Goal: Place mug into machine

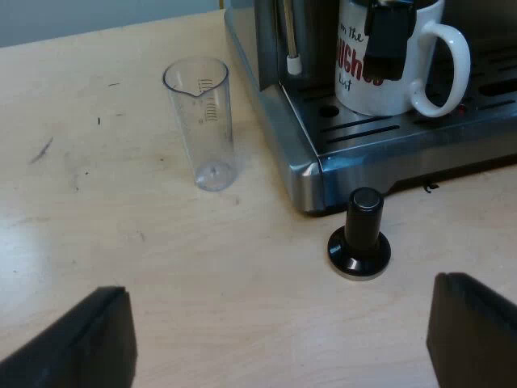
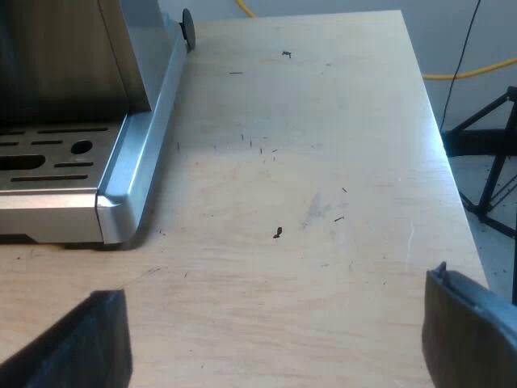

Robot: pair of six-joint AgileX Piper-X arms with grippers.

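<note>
Both spread wide, the left gripper [image 1: 281, 330] hovers near the tamper [image 1: 360, 234], the right gripper [image 2: 275, 335] beside the machine [image 2: 121, 190].

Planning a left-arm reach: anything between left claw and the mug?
Yes: the tamper stands on the table just before the machine, roughly between the left claw and the mug, which sits on the drip tray. Measuring glass stands aside.
</note>
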